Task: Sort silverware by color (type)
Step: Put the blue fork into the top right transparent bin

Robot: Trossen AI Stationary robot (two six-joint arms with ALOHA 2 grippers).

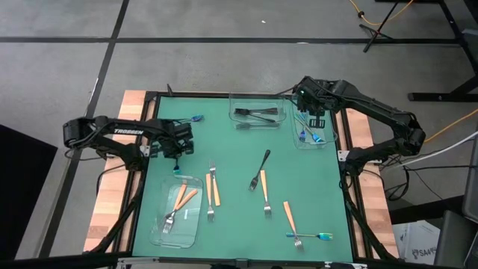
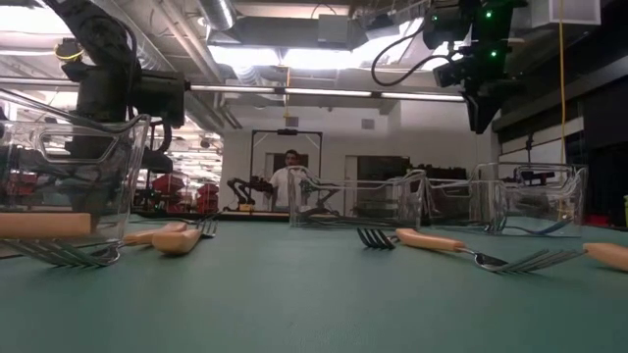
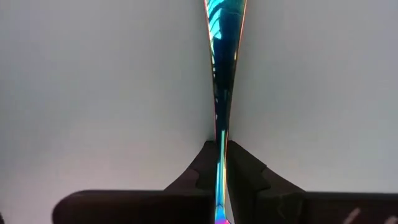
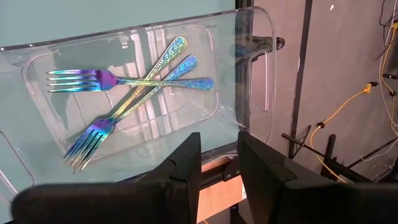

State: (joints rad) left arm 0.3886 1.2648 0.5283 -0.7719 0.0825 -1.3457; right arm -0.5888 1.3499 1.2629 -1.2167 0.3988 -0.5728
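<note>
On far left mat, left gripper (image 3: 221, 177) pinches an iridescent fork (image 3: 222, 74). Right gripper (image 4: 219, 171) hangs empty, part open, above far-right tray (image 4: 249, 37) of iridescent forks (image 4: 134, 93). Black fork (image 1: 261, 167), orange forks (image 1: 214, 190) and two iridescent forks lie loose.

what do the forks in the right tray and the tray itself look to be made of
Iridescent forks: likely metal with a rainbow blue-violet coating, judging by the mirror-like sheen and embossed swirl handles. Clear tray: apparently transparent rigid plastic, since the table shows through its glossy walls.
</note>
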